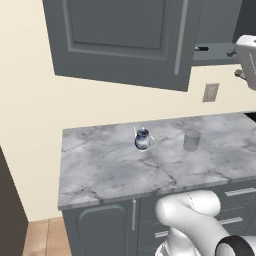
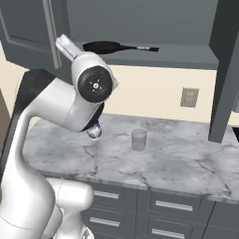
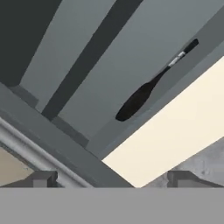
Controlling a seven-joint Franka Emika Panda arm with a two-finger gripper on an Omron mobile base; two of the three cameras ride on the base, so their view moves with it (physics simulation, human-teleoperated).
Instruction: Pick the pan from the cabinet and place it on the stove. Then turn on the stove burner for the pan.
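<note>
Two small dark fingers (image 3: 109, 178) poke up at the bottom of the hand view, set far apart, wide open, with nothing held between them. Past them sits the pan (image 3: 135, 103), a dark flat shape with a long thin handle that points up and to the right in that view. It lies on the bottom shelf inside the cabinet (image 3: 131, 39), well apart from the fingers. From the right base view the pan (image 2: 105, 46) shows as a black shallow round thing on the grey shelf, its handle reaching to the right along the shelf edge. One cabinet door (image 2: 226, 70) hangs open on the right side there, and another open door (image 1: 125, 40) with a slim bar handle shows big in the left base view. Big and white, the robot arm (image 2: 60, 107) bends up from the lower left of the right base view, with a round dark joint facing the camera. Below the cabinet is a grey marble tabletop (image 1: 110, 165). On it stands a little blue and white kettle (image 1: 143, 139) and, to its right, a see-through glass cup (image 1: 192, 140), near each other but not touching. On the cream wall behind sits a pale wall socket (image 2: 189, 97). Grey drawers (image 2: 172, 205) with bar handles sit under the tabletop
</note>
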